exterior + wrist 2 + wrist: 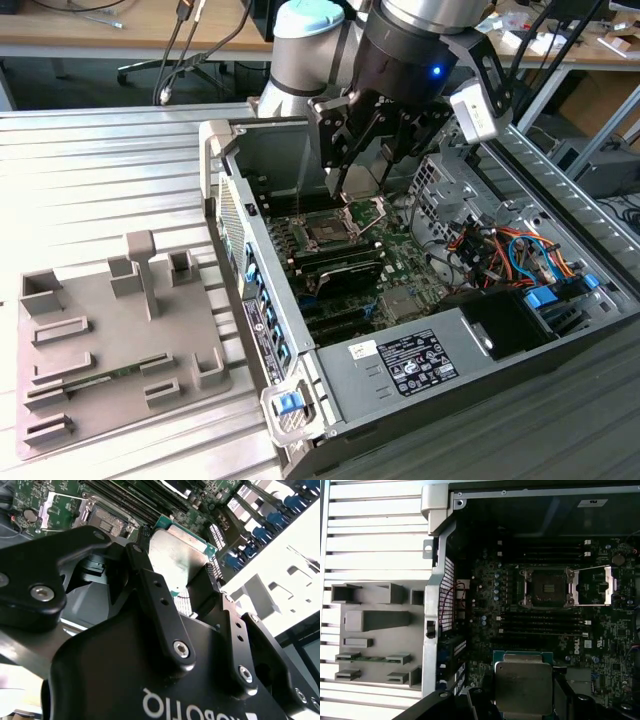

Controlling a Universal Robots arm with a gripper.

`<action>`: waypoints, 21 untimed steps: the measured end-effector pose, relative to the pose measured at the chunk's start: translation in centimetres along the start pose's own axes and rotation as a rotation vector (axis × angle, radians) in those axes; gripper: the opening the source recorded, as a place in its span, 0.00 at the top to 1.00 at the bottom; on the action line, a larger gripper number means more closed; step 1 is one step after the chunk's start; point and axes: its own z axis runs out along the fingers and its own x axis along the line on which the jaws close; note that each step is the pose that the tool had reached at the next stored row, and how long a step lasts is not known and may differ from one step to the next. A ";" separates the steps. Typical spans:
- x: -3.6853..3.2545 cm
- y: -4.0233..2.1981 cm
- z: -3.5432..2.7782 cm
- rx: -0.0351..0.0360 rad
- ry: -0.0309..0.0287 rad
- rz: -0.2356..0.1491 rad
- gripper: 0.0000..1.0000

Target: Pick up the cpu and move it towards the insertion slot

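With the cpu (523, 687) already lifted and pinched in the gripper (175, 587), it hangs over the motherboard, short of the insertion slot (547, 587).

Arm: silver-grey tube segments, pale blue joint cap (308, 14), black wrist collar with a small blue light (436, 71). White-grey camera housing (473, 112) on one side. End effector (368, 150): matte black linkage fingers (160, 615) with silver screw heads (181, 649); white lettering on the black body.
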 end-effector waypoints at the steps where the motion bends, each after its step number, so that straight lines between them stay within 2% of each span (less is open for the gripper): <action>1: -0.09 -0.01 0.00 -0.0001 0.0000 0.000 0.45; 7: -0.80 -0.03 0.00 0.0000 0.0000 0.000 0.45; 18: -1.57 -0.06 0.00 -0.0001 0.0000 0.000 0.45; 21: -1.97 -0.07 0.00 -0.0001 0.0000 0.000 0.45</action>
